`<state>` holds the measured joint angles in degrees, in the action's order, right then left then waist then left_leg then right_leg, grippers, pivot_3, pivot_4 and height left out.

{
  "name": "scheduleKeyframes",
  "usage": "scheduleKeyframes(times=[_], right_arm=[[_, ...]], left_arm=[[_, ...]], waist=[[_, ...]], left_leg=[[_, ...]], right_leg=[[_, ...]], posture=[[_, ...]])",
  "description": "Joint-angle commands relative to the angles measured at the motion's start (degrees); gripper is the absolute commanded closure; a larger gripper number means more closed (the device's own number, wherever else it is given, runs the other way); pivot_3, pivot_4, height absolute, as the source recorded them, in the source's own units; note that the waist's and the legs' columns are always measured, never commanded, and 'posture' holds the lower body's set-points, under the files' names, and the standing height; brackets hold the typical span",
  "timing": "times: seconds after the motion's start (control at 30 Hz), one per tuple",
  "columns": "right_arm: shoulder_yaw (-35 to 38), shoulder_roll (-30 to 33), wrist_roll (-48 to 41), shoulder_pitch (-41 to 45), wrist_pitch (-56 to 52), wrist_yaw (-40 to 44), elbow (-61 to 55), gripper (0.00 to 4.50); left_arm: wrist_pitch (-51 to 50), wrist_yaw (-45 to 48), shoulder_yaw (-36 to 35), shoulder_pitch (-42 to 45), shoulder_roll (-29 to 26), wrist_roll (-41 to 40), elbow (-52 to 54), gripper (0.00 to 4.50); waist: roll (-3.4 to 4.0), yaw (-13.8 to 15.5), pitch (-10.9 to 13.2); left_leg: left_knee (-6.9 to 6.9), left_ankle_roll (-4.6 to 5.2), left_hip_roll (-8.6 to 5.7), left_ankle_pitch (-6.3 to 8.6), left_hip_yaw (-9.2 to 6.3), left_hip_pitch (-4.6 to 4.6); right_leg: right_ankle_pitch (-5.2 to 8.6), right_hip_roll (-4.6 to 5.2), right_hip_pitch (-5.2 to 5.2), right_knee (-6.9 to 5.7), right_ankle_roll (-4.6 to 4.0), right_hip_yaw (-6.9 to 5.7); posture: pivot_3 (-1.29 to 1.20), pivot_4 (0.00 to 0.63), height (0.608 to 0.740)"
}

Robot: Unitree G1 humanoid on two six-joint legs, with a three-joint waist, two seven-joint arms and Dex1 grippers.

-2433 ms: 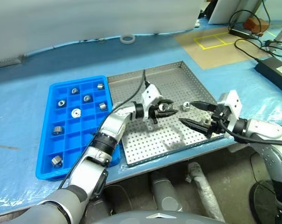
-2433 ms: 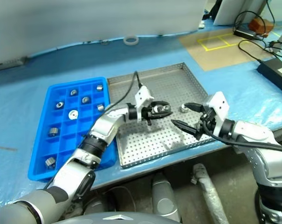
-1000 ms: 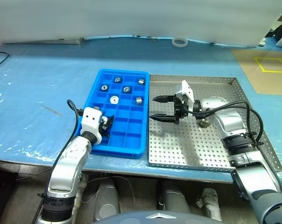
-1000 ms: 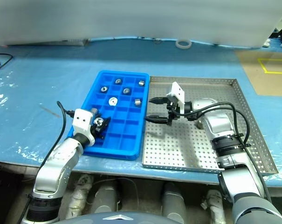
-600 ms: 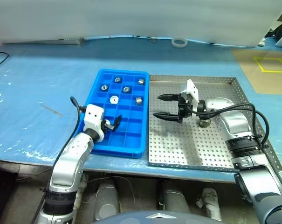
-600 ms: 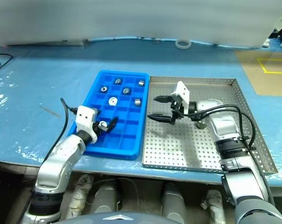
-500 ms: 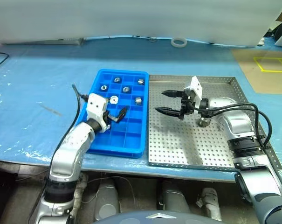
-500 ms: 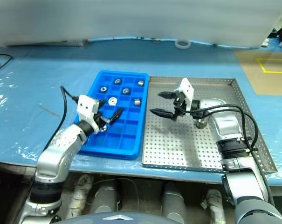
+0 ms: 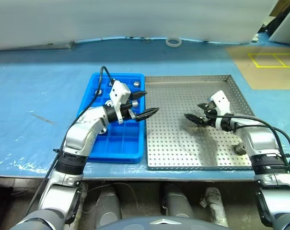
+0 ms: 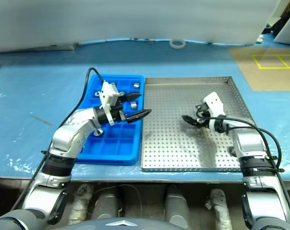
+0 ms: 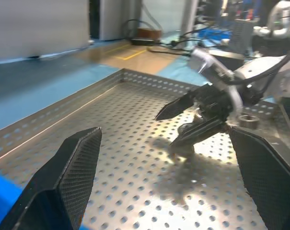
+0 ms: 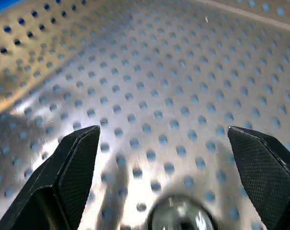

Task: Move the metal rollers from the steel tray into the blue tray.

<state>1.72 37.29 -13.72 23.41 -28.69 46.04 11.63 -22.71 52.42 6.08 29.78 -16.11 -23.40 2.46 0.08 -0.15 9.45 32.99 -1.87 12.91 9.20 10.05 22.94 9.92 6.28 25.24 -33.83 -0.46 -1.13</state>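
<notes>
A worktable covered in blue plastic sheeting (image 9: 34,91) spans the frame. At centre lie the blue tray (image 9: 113,146) and, touching its right edge, the steel tray (image 9: 192,160). A white tape ring (image 9: 172,42) sits at top centre (near the far edge). Brown cardboard with yellow tape lines (image 9: 267,67) occupies the upper right.

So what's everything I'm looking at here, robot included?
Table cover: one, blue sheet, under everything.
Blue tray: one, bright blue, left of the steel tray.
Steel tray: one, silvery, perforated, at centre right.
Metal rollers: silvery; at least one in the blue tray, others possibly hidden by the arm; one in the steel tray near its right rim.
Tape ring: one, white, far edge of the table.
Left gripper: black fingers, open, where the trays meet.
Right gripper: black fingers, open, above the steel tray.
</notes>
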Motion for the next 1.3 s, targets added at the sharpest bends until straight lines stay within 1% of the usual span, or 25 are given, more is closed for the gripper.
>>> scheduleKeyframes(times=[0.03,0.13,0.33,0.43,0.5,0.53,0.63,0.67,0.8,0.9,1.1,1.2,1.3], right_arm=[[1.90,1.58,-0.24,-1.18,-2.27,-1.07,-3.47,0.00],[2.50,1.95,-0.33,-2.09,-3.76,-2.23,-3.72,0.00],[1.50,1.31,-0.61,-2.13,-5.03,-2.20,-3.31,0.00],[0.98,0.50,-0.82,-1.13,-5.19,-1.84,-1.90,0.62],[0.85,0.24,-0.99,-0.69,-5.44,-1.45,-1.67,1.21],[0.79,0.11,-1.23,-0.20,-5.61,-1.06,-1.65,1.66],[0.22,-0.67,-1.57,2.70,-5.36,0.39,-1.11,2.68],[-0.08,-1.09,-1.48,3.97,-4.53,0.88,-0.85,2.86],[0.82,-6.22,-5.71,11.32,-2.89,4.10,-1.30,2.85],[-1.43,-9.56,-6.71,15.98,-1.21,8.07,0.37,2.85],[-7.55,-15.25,-6.96,22.58,2.26,19.02,5.98,2.85],[-9.80,-17.84,-5.18,25.60,5.66,21.45,11.29,2.85],[-11.78,-20.66,-2.36,29.03,9.42,21.63,18.17,2.85]], left_arm=[[1.81,4.95,2.27,1.60,-0.96,-0.48,-0.84,0.05],[2.06,6.65,3.40,1.96,-1.18,-0.03,-2.03,0.05],[3.98,6.46,4.04,1.80,-1.36,1.68,-3.32,0.05],[3.67,5.79,3.62,0.53,-1.86,1.74,-2.16,0.00],[3.52,5.32,3.22,-0.13,-2.30,1.81,-1.55,0.00],[3.43,4.99,2.79,-0.58,-2.72,1.79,-1.10,0.00],[2.84,3.61,1.15,-2.31,-4.24,1.37,0.94,0.00],[2.58,3.04,0.60,-2.95,-4.72,1.21,1.79,0.00],[0.08,-0.16,-3.33,-6.91,-6.51,-1.20,7.21,0.00],[-1.42,-2.95,-6.36,-11.32,-8.51,-1.80,12.12,0.00],[-4.24,-9.56,-13.25,-22.65,-11.39,-3.00,22.60,0.00],[-5.00,-12.27,-15.59,-28.03,-12.25,-2.87,26.77,0.00],[-5.59,-15.07,-18.23,-32.85,-12.06,-3.77,30.55,0.00]], waist=[[0.00,-0.67,0.00],[0.01,-1.06,0.00],[0.01,-1.00,0.00],[0.01,-1.00,-0.01],[0.01,-0.93,-0.01],[0.01,-0.88,-0.01],[0.01,-0.91,0.00],[0.01,-0.95,0.00],[0.02,-0.72,-0.01],[0.02,-0.33,-0.01],[0.02,2.66,0.00],[0.02,4.20,0.00],[0.02,5.61,0.01]], left_leg=[[0.00,0.00,0.01,0.00,0.00,-0.01],[0.01,0.00,0.00,0.00,0.04,-0.13],[0.02,-0.01,0.00,0.00,0.05,-0.16],[0.02,0.00,0.00,0.00,0.05,-0.16],[0.01,-0.01,0.01,0.00,0.05,-0.18],[0.01,-0.01,0.02,0.00,0.05,-0.17],[0.00,0.00,0.02,0.00,0.05,-0.17],[0.00,-0.01,0.03,0.00,0.05,-0.17],[0.00,-0.04,0.05,-0.02,0.05,-0.19],[-0.02,-0.07,0.15,-0.04,0.05,-0.19],[-0.22,-0.20,0.43,-0.10,0.04,-0.14],[-0.26,-0.25,0.44,-0.12,0.02,-0.11],[-0.25,-0.30,0.43,-0.14,0.00,-0.09]], right_leg=[[0.00,0.00,0.00,-0.01,0.00,0.00],[-0.01,-0.01,-0.02,-0.04,-0.02,0.06],[-0.02,-0.01,-0.07,-0.03,-0.03,0.07],[-0.03,-0.01,-0.07,-0.03,-0.04,0.07],[-0.03,-0.02,-0.07,-0.03,-0.04,0.06],[-0.03,-0.02,-0.06,-0.03,-0.04,0.06],[-0.03,-0.02,-0.05,-0.03,-0.04,0.05],[-0.03,-0.02,-0.04,-0.04,-0.04,0.05],[-0.07,-0.02,-0.02,-0.08,-0.10,0.00],[-0.07,-0.03,0.02,-0.14,-0.12,-0.09],[-0.03,-0.12,0.04,-0.06,-0.19,-0.31],[-0.01,-0.11,0.05,-0.07,-0.21,-0.35],[-0.02,-0.11,0.04,-0.08,-0.22,-0.36]], posture=[[-0.34,0.150,0.740],[-0.34,0.150,0.740],[-0.33,0.150,0.740],[-0.32,0.150,0.740],[-0.30,0.150,0.740],[-0.29,0.150,0.740],[-0.24,0.150,0.740],[-0.23,0.150,0.740],[-0.14,0.150,0.740],[-0.05,0.150,0.740],[0.14,0.150,0.740],[0.19,0.150,0.740],[0.24,0.150,0.740]])
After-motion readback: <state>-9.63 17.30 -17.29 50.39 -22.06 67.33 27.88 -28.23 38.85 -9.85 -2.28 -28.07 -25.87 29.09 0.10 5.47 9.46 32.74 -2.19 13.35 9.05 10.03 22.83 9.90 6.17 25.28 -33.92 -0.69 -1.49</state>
